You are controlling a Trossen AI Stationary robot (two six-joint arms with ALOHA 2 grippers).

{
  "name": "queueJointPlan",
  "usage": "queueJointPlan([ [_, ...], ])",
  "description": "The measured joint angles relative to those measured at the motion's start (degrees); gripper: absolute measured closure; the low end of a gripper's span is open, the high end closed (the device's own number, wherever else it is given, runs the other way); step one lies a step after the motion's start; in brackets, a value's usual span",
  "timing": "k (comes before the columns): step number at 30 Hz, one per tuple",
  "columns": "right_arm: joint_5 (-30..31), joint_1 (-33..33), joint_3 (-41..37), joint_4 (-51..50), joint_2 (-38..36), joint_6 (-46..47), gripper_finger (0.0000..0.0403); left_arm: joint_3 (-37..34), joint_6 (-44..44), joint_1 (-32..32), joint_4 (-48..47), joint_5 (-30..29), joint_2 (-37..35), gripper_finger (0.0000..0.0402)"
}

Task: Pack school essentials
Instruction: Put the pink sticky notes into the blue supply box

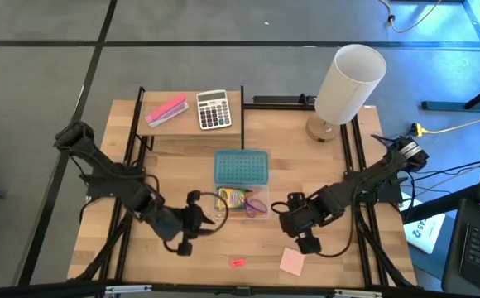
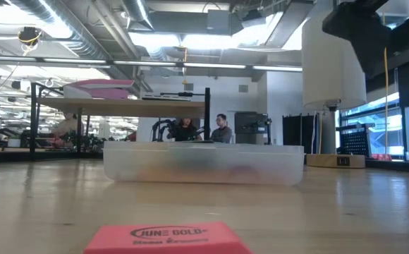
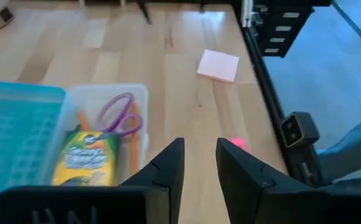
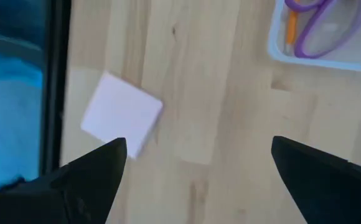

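Right hand [image 4: 196, 165] wide open above pad [image 4: 122, 114] on counter [image 4: 218, 99]; left hand [image 3: 199, 165] narrow, empty, beside box [image 3: 140, 99].

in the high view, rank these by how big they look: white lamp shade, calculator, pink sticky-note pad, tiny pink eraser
1. White lamp shade, plainly the largest, though it stands taller and so nearer the overhead camera.
2. Calculator.
3. Pink sticky-note pad.
4. Tiny pink eraser, the smallest.
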Motion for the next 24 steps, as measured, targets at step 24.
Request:
queueJointPlan([
  [24, 0.6, 2.8, -16.2, 12.8, -14.7, -0.6, 0.0004, 0.0, -11.7, -2.8, 6.2, 1.5, 13.5, 0.0316],
])
